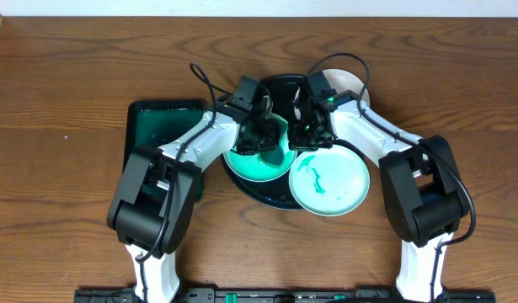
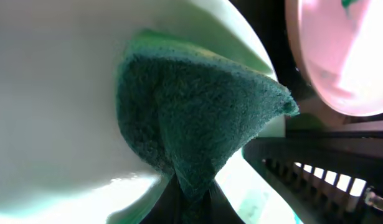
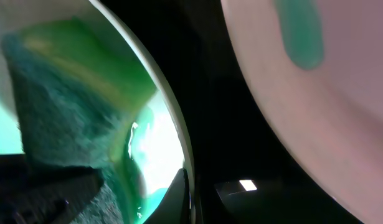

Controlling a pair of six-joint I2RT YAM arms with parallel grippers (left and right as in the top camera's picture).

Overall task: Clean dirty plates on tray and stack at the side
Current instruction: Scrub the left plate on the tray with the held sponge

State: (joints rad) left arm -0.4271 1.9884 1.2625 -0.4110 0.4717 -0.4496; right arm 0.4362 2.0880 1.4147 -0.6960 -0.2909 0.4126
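The left fingers (image 1: 260, 130) are closed on a dark green sponge (image 2: 197, 112), pinching it at its narrow end so that the broad face is pressed flat against the inside of the mint plate (image 1: 257, 164). That plate sits on the large black tray (image 1: 271, 200), toward its left half. The right fingers (image 1: 307, 126) are down at the same plate's right rim. The right wrist view shows the rim running close past a dark finger, but we cannot tell whether they are gripping it or only standing beside it. We judge they are there to steady the plate. So step 1, scrubbing the first plate, is in hand, and no plate looks stacked at the side yet. Just to the right lies a second smeared plate (image 1: 330, 181) with green streaks across it, overlapping the tray's right edge. A white plate (image 1: 349, 84) shows behind the right arm at the tray's back right edge, mostly hidden. A green rectangular tray (image 1: 153, 126) lies on the bench (image 1: 65, 84) to the left, under the left arm. We think the next move calls for sweeping the sponge over the rest of the plate while the rim is held firm. The plate could skate on the tray, and the 2 wrists work very close together.
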